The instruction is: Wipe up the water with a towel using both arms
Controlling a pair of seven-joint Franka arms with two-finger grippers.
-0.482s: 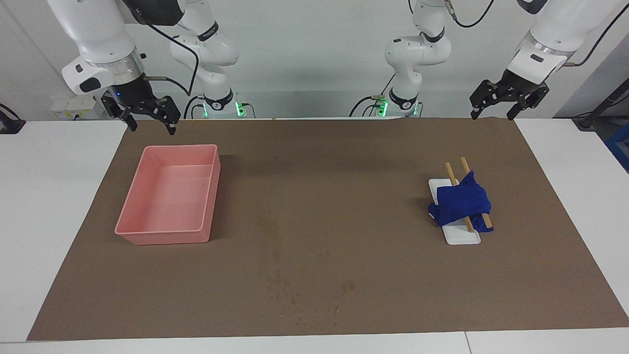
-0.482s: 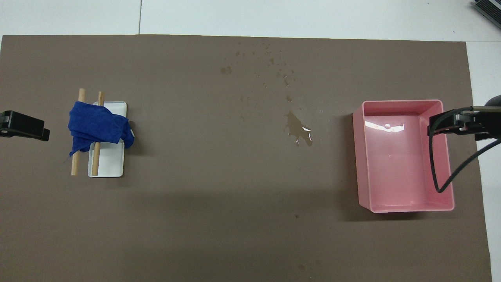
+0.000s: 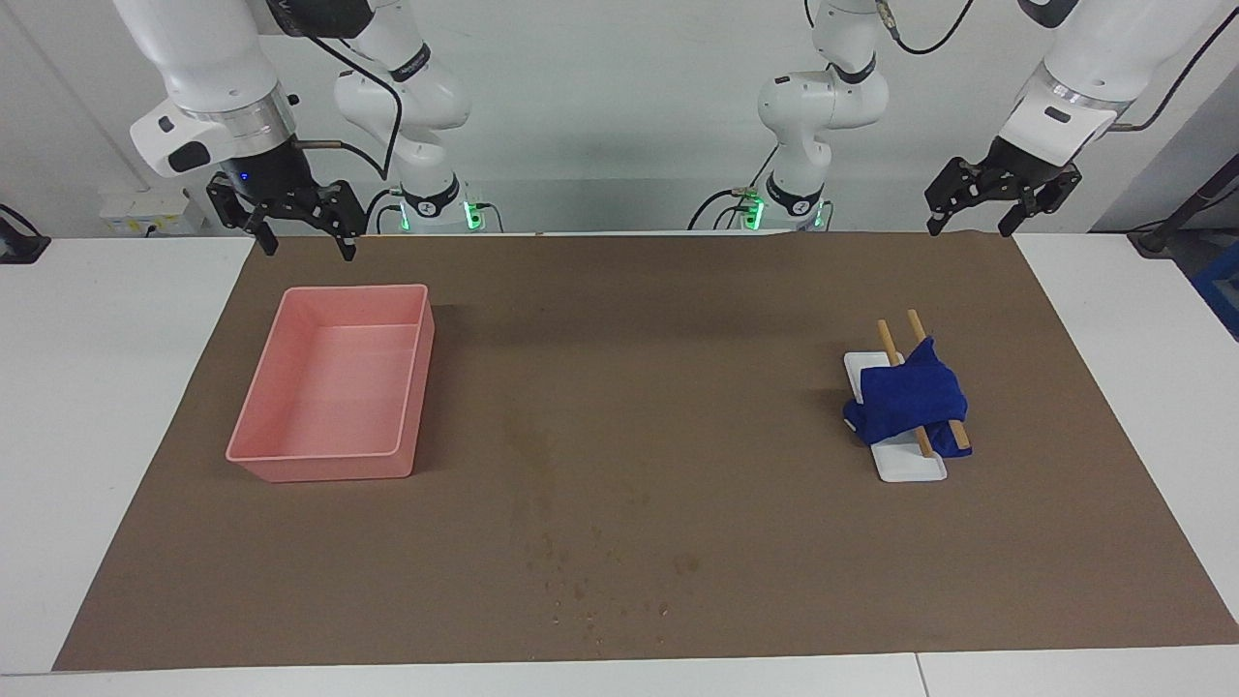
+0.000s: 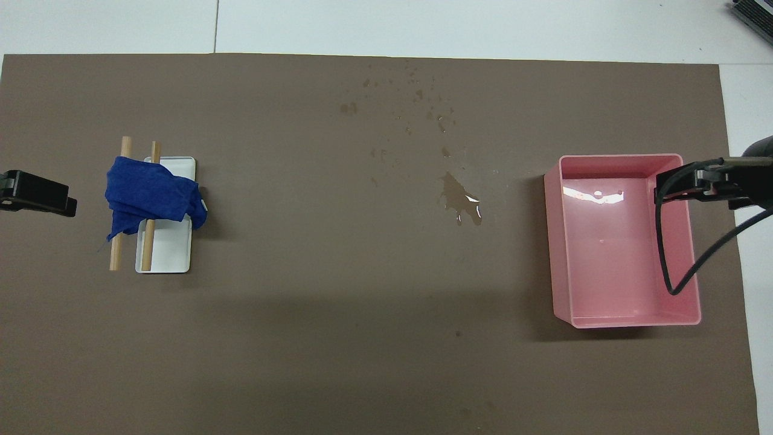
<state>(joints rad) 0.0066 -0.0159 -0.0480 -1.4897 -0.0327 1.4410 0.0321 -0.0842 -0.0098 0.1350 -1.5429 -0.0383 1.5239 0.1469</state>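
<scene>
A crumpled blue towel [image 3: 910, 397] [image 4: 151, 196] lies draped over two wooden rods [image 4: 124, 145], one lying along a small white tray [image 4: 172, 254] and one beside it. Water [image 4: 462, 202] sits as a small shiny puddle mid-mat, with scattered damp spots [image 4: 416, 90] [image 3: 581, 571] farther from the robots. My left gripper [image 3: 971, 225] [image 4: 36, 196] hangs open in the air over the mat's edge at the left arm's end, well apart from the towel. My right gripper [image 3: 303, 247] [image 4: 694, 184] hangs open, empty, high over the pink bin's outer wall.
A pink rectangular bin [image 3: 290, 455] [image 4: 561, 241] stands on the brown mat [image 3: 678, 387] toward the right arm's end. A black cable [image 4: 664, 254] loops from the right wrist above the bin. White table surrounds the mat.
The right gripper has risen a little and turned slightly above the bin. The left arm, towel and water are as before.
</scene>
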